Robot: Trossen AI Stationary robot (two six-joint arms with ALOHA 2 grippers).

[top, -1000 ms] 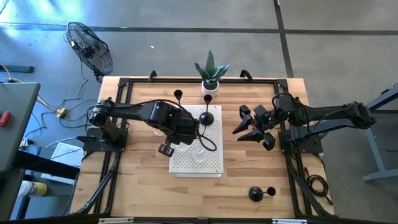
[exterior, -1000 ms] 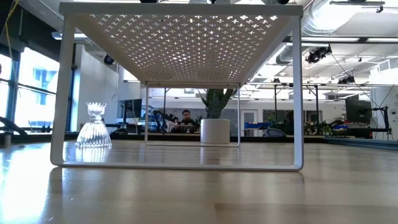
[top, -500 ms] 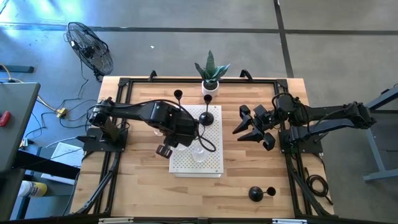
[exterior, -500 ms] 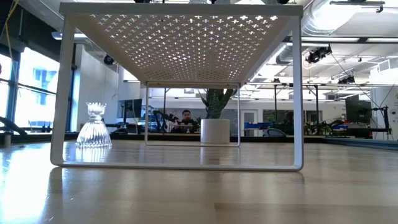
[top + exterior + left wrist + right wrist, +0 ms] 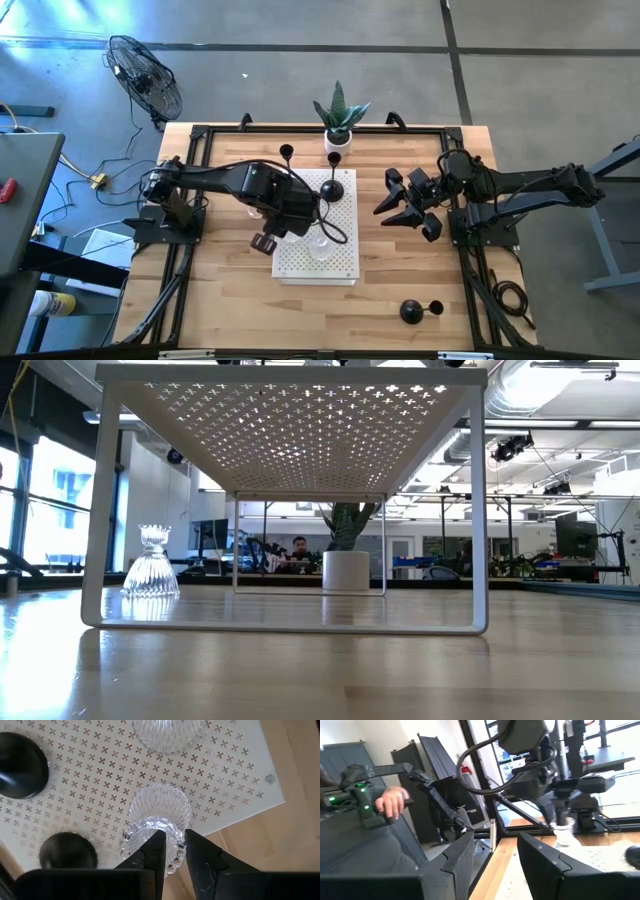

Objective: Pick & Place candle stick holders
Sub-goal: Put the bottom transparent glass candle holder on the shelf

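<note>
A white perforated shelf stands mid-table. On it stand clear glass candle stick holders and black ones. My left gripper points down over the nearer glass holder. Its fingers are a narrow gap apart, one over the top cup and one outside its beaded rim. One black holder stands near the shelf's far edge, and one stands on the table near the front right. A glass holder stands on the table beside the shelf. My right gripper waits open, right of the shelf. My left gripper comes from above, and the glass holder's beaded rim lies in the gap between its fingers. Whether either finger touches the rim, I cannot tell. The holder stands upright on its ribbed base on the shelf.
A green plant in a white pot stands at the table's far edge behind the shelf. A person's hand grips a controller beyond the table. A fan stands on the floor at the far left.
</note>
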